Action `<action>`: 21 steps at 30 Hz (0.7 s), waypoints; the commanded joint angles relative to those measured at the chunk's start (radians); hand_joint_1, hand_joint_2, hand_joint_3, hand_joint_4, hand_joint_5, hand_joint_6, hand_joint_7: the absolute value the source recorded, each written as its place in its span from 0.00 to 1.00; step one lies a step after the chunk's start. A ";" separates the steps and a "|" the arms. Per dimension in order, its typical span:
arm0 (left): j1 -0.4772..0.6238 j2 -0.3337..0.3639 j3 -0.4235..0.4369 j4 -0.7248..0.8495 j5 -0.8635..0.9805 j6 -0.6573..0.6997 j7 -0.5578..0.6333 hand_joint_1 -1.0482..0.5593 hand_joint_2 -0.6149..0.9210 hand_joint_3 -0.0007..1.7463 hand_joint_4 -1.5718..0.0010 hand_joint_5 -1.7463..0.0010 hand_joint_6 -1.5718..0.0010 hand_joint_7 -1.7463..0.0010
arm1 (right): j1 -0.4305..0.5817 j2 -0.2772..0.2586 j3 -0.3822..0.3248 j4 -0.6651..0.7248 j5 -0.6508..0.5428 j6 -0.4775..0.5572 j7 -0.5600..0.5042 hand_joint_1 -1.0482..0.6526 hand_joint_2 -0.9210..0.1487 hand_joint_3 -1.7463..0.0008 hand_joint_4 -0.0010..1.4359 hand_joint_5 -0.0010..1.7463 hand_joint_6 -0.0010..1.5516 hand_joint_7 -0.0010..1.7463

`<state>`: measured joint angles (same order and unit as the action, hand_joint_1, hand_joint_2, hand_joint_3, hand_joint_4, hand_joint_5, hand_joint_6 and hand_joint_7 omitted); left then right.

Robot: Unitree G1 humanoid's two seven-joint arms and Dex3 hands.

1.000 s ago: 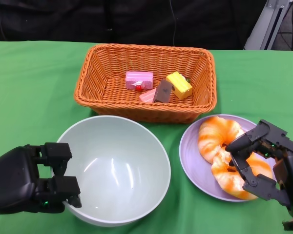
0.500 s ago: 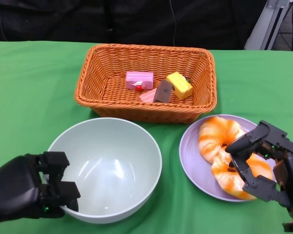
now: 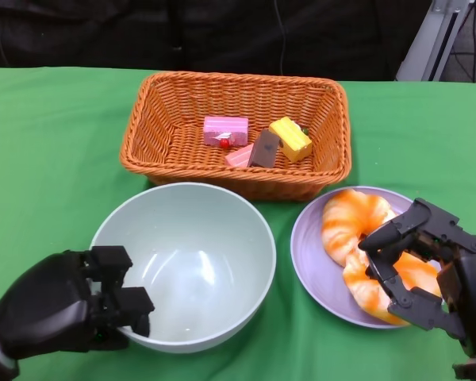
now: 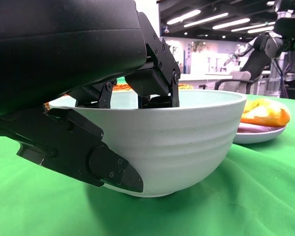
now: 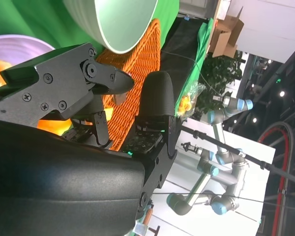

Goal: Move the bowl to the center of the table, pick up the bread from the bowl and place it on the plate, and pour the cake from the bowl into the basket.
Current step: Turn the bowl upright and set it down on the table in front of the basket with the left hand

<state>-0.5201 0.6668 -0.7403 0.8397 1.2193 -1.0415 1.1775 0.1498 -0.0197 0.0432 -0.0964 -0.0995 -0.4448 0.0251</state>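
Bowl (image 3: pixel 192 262) sits empty on the green table (image 3: pixel 47 159), with the left hand (image 3: pixel 59 305) gripping its rim at about 8 o'clock, fingers inside and thumb outside. Basket (image 3: pixel 236 131) at 12 o'clock holds cake pieces (image 3: pixel 258 140), pink, brown and yellow. Purple plate (image 3: pixel 309 254) at 3 o'clock carries the bread (image 3: pixel 357 230). Right hand (image 3: pixel 416 266) hovers over the bread, fingers spread and curled, covering part of it; can't tell if it's touching.
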 commanded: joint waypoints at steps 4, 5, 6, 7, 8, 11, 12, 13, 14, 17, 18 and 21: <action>0.009 0.005 0.030 -0.037 -0.096 -0.029 -0.139 0.48 0.99 0.02 0.47 0.43 0.37 0.78 | 0.005 -0.004 -0.008 -0.018 -0.005 0.009 -0.011 0.57 0.21 0.62 0.53 0.83 0.46 0.67; 0.014 0.004 0.036 -0.045 -0.112 -0.030 -0.163 0.46 0.99 0.02 0.46 0.51 0.38 0.83 | 0.006 -0.004 -0.008 -0.019 -0.004 0.011 -0.011 0.57 0.20 0.61 0.53 0.83 0.46 0.67; 0.019 0.004 0.043 -0.054 -0.124 -0.031 -0.183 0.46 1.00 0.03 0.47 0.57 0.38 0.86 | 0.006 -0.005 -0.008 -0.019 -0.003 0.013 -0.011 0.57 0.20 0.61 0.54 0.83 0.46 0.67; 0.025 0.007 0.049 -0.063 -0.134 -0.029 -0.200 0.44 1.00 0.02 0.46 0.66 0.39 0.91 | 0.007 -0.005 -0.009 -0.021 -0.003 0.016 -0.011 0.57 0.21 0.61 0.54 0.83 0.46 0.67; 0.031 0.009 0.056 -0.071 -0.142 -0.029 -0.216 0.42 0.99 0.02 0.45 0.74 0.40 0.95 | 0.008 -0.006 -0.009 -0.022 -0.003 0.018 -0.010 0.57 0.21 0.61 0.54 0.83 0.46 0.67; 0.044 0.011 0.073 -0.087 -0.159 -0.030 -0.250 0.41 0.99 0.00 0.42 0.84 0.41 0.98 | 0.008 -0.006 -0.009 -0.024 -0.002 0.021 -0.010 0.56 0.21 0.61 0.54 0.83 0.46 0.67; 0.047 0.011 0.077 -0.091 -0.162 -0.030 -0.258 0.41 0.99 0.00 0.42 0.85 0.41 0.99 | 0.008 -0.006 -0.009 -0.025 -0.002 0.021 -0.010 0.56 0.21 0.61 0.54 0.83 0.46 0.67; 0.049 0.011 0.081 -0.094 -0.165 -0.030 -0.264 0.41 0.99 0.00 0.42 0.86 0.41 0.99 | 0.008 -0.006 -0.009 -0.025 -0.002 0.021 -0.010 0.56 0.21 0.61 0.54 0.83 0.46 0.67; 0.051 0.011 0.085 -0.096 -0.166 -0.030 -0.269 0.41 0.99 0.00 0.42 0.86 0.41 0.99 | 0.008 -0.006 -0.009 -0.025 -0.002 0.021 -0.010 0.56 0.21 0.61 0.54 0.83 0.46 0.67; 0.074 0.027 0.106 -0.121 -0.205 -0.025 -0.347 0.41 0.99 0.00 0.41 0.87 0.41 0.99 | 0.008 -0.008 -0.010 -0.023 0.000 0.018 -0.008 0.56 0.20 0.62 0.54 0.83 0.46 0.67; 0.090 0.039 0.118 -0.141 -0.237 -0.020 -0.406 0.25 1.00 0.03 0.59 0.94 0.58 1.00 | 0.008 -0.009 -0.010 -0.021 0.002 0.016 -0.007 0.57 0.20 0.62 0.54 0.83 0.46 0.67; 0.126 0.052 0.154 -0.186 -0.298 -0.009 -0.518 0.10 1.00 0.07 0.76 0.99 0.75 1.00 | 0.007 -0.011 -0.011 -0.019 0.004 0.013 -0.005 0.57 0.20 0.61 0.54 0.83 0.46 0.67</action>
<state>-0.4158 0.6902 -0.6063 0.6688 0.9486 -1.0566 0.7011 0.1524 -0.0201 0.0441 -0.1115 -0.1094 -0.4303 0.0211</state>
